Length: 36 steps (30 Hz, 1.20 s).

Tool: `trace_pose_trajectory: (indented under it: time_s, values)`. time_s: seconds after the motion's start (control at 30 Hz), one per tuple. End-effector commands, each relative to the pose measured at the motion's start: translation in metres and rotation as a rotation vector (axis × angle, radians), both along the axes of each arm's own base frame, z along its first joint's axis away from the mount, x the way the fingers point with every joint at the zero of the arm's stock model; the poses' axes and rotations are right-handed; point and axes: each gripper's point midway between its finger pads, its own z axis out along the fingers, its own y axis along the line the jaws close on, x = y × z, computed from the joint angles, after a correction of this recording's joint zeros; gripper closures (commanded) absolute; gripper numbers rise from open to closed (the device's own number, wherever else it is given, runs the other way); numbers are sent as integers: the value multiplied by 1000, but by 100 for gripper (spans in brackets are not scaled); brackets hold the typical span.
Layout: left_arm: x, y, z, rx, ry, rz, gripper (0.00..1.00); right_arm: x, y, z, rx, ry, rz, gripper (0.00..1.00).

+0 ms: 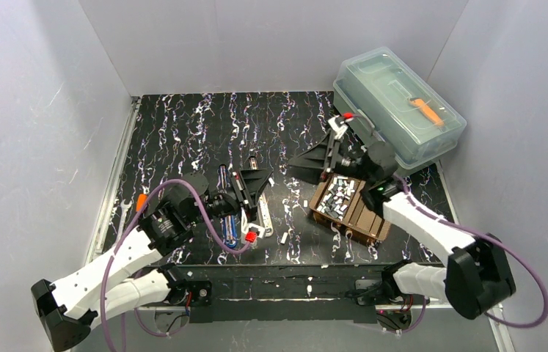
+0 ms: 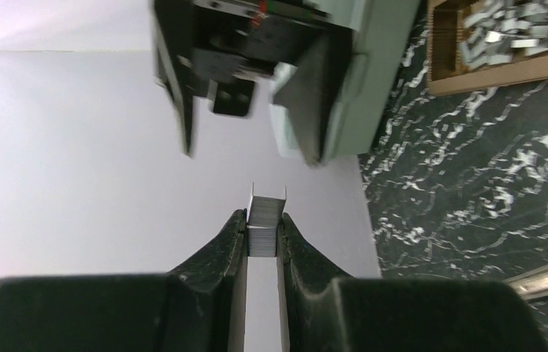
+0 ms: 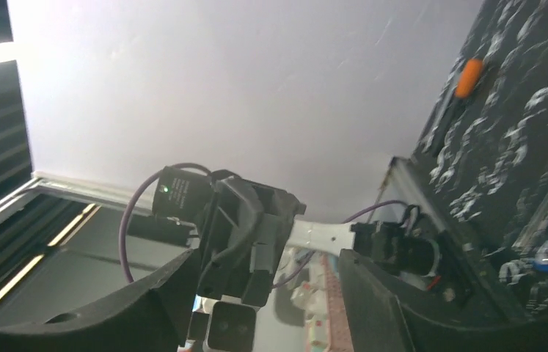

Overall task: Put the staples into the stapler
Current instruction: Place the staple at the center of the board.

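Black marbled surface, white walls around it. My left gripper (image 2: 262, 218) is clamped on 1 staple strip (image 2: 267, 202), held in the air near the stapler (image 1: 232, 229) lying on the surface. My right gripper (image 3: 269, 258) stands open and empty near the wooden tray (image 1: 364, 221) holding the loose staples (image 1: 338, 191).

The left arm (image 1: 120, 257) and the right arm (image 1: 425, 224) are white with black joints. A purple cable (image 1: 212, 229) runs along each. The left gripper (image 2: 262, 220) and the right gripper (image 3: 267, 271) are black and pointy.
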Motion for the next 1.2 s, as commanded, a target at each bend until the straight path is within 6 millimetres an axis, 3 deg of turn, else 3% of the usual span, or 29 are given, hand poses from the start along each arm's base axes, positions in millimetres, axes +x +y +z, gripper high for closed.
trace_pose_trajectory:
  time_s: [0.0, 0.1, 0.2, 0.3, 0.43, 0.67, 0.87, 1.17]
  values:
    - [-14, 13, -41, 86, 132, -7, 100, 10, -37, 27, -128, -203, -99, 20]
    - [-26, 14, -77, 181, 187, -54, 100, 18, -46, 20, -226, -215, -136, 19]
    - [-36, 17, -116, 328, 276, -100, 100, 27, -52, -2, -355, -172, -179, 19]
    - [-36, 14, -149, 467, 345, -126, 100, 34, -57, -18, -435, -141, -221, 19]
    - [-28, 2, -176, 605, 348, -181, 100, 41, -66, -27, -514, -124, -281, 19]
    - [-13, -19, -221, 820, 327, -268, 100, 42, -73, -24, -557, -100, -323, 20]
    - [-2, -39, -237, 910, 326, -314, 100, 37, -78, -24, -573, -92, -337, 20]
    - [1, -32, -277, 1071, 372, -353, 100, 34, -77, -7, -522, -106, -340, 19]
